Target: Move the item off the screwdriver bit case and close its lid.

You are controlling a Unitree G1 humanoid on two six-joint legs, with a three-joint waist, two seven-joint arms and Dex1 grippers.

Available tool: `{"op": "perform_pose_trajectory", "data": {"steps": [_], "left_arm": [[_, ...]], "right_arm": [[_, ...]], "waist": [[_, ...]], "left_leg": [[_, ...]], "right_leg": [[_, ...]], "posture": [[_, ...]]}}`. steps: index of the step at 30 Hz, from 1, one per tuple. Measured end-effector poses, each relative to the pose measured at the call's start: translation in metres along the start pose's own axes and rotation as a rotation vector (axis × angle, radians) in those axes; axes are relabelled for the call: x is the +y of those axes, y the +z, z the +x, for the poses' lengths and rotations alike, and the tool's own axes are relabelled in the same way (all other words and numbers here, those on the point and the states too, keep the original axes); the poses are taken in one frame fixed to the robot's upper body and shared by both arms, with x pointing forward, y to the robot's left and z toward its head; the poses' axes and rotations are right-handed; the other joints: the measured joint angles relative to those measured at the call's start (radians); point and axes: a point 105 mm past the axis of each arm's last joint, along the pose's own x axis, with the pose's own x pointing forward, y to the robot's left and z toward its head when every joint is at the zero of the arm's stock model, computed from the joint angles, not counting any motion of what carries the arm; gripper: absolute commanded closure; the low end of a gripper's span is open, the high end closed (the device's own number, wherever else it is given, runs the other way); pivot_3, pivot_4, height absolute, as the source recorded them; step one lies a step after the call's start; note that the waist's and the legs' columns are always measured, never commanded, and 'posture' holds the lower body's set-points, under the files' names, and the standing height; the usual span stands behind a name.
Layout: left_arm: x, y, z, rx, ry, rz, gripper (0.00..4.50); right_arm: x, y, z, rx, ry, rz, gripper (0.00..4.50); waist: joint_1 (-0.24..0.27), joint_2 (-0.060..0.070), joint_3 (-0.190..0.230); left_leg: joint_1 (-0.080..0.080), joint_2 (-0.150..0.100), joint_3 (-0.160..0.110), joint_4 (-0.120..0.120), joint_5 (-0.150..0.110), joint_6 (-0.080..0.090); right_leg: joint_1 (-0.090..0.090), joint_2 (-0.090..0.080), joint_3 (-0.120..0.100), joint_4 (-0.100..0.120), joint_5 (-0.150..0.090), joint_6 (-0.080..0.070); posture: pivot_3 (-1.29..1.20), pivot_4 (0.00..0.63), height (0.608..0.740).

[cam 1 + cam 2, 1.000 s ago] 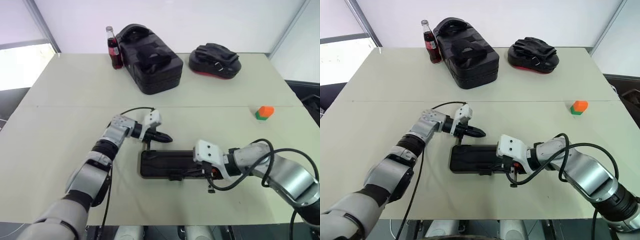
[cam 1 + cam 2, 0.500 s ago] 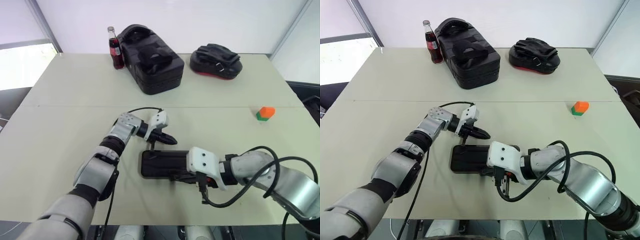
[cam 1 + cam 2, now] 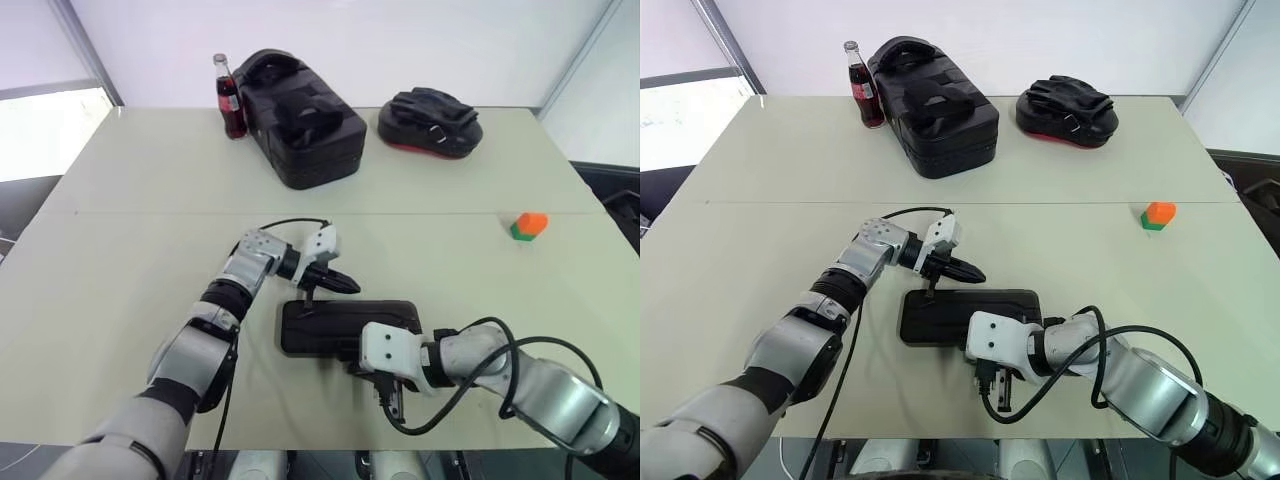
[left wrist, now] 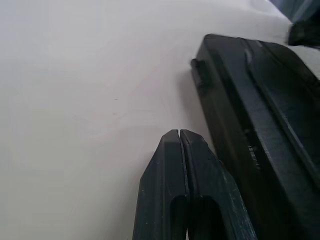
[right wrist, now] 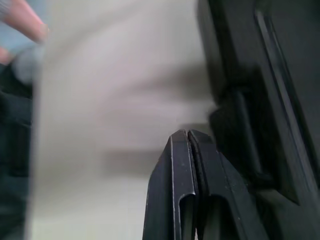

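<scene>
The screwdriver bit case [image 3: 300, 346] lies flat near the table's front edge, with its dark lid [image 3: 345, 318] down over the tray. My left gripper [image 3: 347, 285] is shut and empty, its tip just above the case's far edge [image 4: 235, 115]. My right gripper [image 3: 356, 363] is shut on nothing. It sits low against the case's near side, right beside the small black latch tab [image 5: 239, 132]. The item [image 3: 529, 225], an orange block on a green base, stands on the table far to the right, well away from the case.
A bulky black toolbox [image 3: 303, 118] and a cola bottle [image 3: 230, 97] stand at the back left. A black and red padded piece [image 3: 431, 120] lies at the back right. Bare tabletop [image 3: 130, 240] spreads around the case.
My right gripper slid left along the case's near edge and dropped lower, ending by the latch tab. The left gripper stayed at the far edge. The block has not moved.
</scene>
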Motion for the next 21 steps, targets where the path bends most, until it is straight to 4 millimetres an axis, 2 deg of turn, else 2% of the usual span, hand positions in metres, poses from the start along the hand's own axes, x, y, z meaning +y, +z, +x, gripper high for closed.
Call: {"op": "perform_pose_trajectory", "data": {"steps": [9,21], "left_arm": [[-0.009,0.003,-0.002,0.017,-0.031,0.035,4.50],[-0.020,0.008,-0.001,0.007,-0.018,0.114,4.50]], "right_arm": [[-0.008,0.005,0.007,0.025,-0.046,-0.001,4.48],[-0.001,0.013,0.011,0.079,-0.034,0.067,4.48]], "waist": [[-0.006,0.000,0.000],[-0.009,0.000,-0.003]], "left_leg": [[0.001,0.001,-0.001,0.007,0.000,0.000],[0.001,0.002,-0.001,0.009,0.000,0.001]], "right_leg": [[0.000,0.001,0.000,0.008,0.000,0.000],[0.001,0.002,0.000,0.010,0.000,-0.001]], "posture": [[0.00,0.150,0.740],[0.00,0.150,0.740]]}}
